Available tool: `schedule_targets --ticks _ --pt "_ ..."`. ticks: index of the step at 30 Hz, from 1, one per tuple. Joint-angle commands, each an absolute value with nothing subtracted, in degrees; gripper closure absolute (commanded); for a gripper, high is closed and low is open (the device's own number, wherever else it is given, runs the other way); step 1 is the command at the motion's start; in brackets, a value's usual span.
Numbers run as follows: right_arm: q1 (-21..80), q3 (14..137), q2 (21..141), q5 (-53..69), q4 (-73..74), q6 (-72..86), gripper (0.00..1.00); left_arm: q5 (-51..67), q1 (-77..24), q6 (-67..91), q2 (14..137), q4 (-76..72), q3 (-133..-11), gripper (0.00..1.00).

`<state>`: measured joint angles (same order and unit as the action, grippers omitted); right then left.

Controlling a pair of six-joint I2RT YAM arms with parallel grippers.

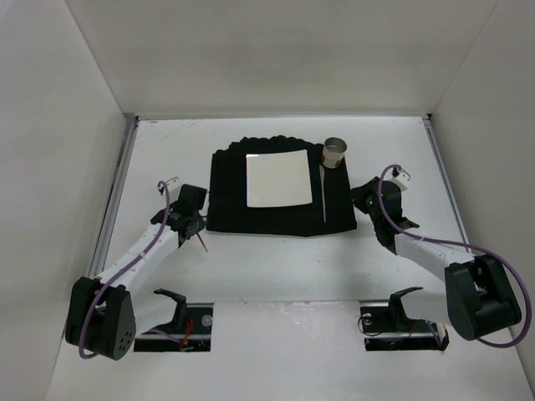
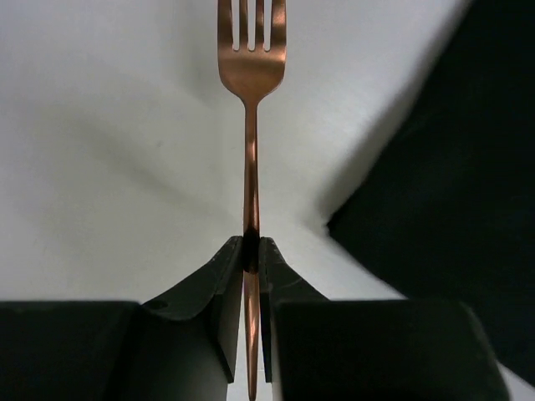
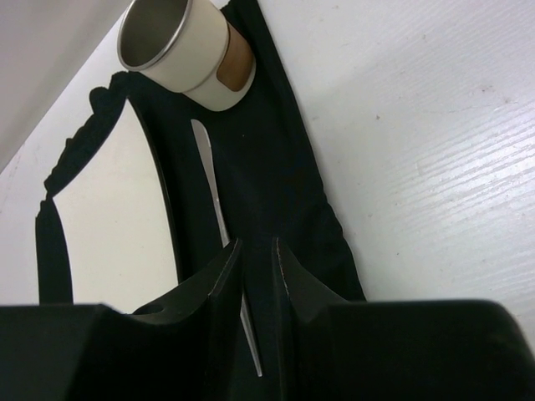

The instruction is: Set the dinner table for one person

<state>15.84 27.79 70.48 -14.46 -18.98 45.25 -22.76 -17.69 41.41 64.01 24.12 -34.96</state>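
Left wrist: the left gripper (image 2: 251, 247) pinches the fork (image 2: 251, 71), the right gripper (image 3: 257, 251) is open and empty, so it is best to lay the fork straight, on the mat, just left of the plate.

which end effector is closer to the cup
Right. The right end effector sits just nearside of the cup; the left end effector is across the mat, far left.

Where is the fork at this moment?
In the left wrist view, the fork is clamped by its handle in the left pincer, over the table, just left of the mat.
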Motion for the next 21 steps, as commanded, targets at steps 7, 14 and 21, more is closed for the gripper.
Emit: schedule_targets --ticks 7,14,21 --pt "16.5 30.1 70.9 -14.0 -22.9 44.8 0.74 -21.5 -27.5 27.2 80.6 13.4 -57.3 0.91" --pt "16.6 30.5 72.1 -13.3 -23.0 45.0 0.74 -21.4 -28.3 17.7 94.4 15.5 -72.1 0.91" --pt "16.6 29.9 70.8 -13.6 -23.0 45.0 0.74 -22.6 -27.6 14.5 103.5 17.8 -74.9 0.92"
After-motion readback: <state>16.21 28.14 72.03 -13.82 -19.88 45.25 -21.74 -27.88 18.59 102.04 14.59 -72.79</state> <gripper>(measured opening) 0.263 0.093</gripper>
